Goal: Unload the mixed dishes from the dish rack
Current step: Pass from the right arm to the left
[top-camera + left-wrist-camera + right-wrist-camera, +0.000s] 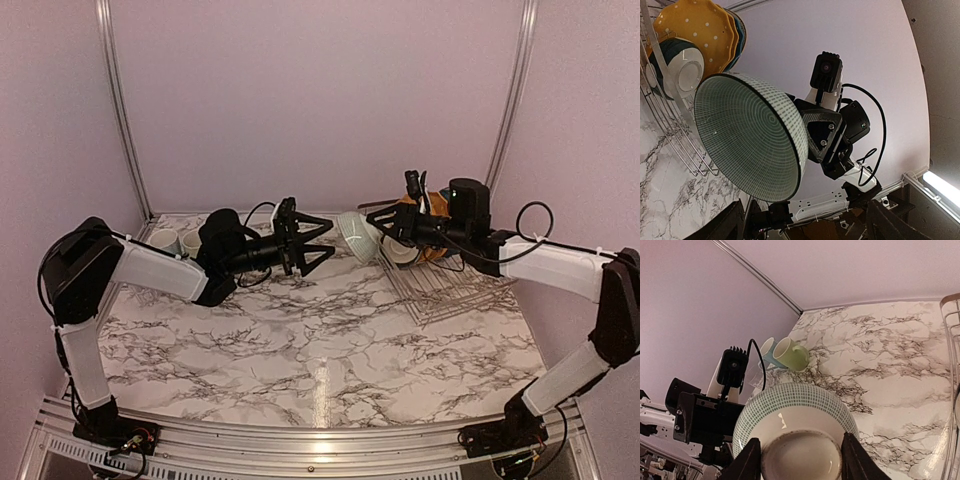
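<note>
Right jaws grip the bowl (356,237) by its base, held near the surface's far edge beside the rack (452,290); left jaws gape, empty. Glazed, slippery, breakable: I'd take the rim.

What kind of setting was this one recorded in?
Probably a lab robot cell staged as a kitchen: plain pink walls in aluminium framing, a marble-patterned tabletop, and a silver wire dish rack.
</note>
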You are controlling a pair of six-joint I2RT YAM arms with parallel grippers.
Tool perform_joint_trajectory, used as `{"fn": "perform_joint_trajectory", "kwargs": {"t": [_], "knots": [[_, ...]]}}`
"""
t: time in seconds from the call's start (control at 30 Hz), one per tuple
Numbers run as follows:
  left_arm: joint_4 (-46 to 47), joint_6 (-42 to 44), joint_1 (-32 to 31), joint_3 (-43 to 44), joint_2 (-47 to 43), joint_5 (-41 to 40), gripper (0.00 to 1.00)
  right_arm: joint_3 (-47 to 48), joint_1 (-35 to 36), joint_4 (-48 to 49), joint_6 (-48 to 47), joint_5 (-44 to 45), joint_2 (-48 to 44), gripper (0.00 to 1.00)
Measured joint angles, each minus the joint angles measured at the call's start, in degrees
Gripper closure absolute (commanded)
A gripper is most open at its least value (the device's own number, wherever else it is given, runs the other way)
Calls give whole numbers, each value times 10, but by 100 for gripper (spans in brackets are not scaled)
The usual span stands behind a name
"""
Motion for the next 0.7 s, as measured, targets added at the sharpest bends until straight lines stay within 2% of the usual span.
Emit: {"fn": "perform_joint_trajectory", "kwargs": {"t": [0.17,0.3,0.7], "knots": [[46,-32,-4,13,8,-1,18,0,21,38,22,-7,22,93],[66,-47,-6,27,17,-1,25,0,41,60,37,-12,41,94],[101,-100,-7,29,48,-14,66,0,54,97,61,-20,57,94]]}}
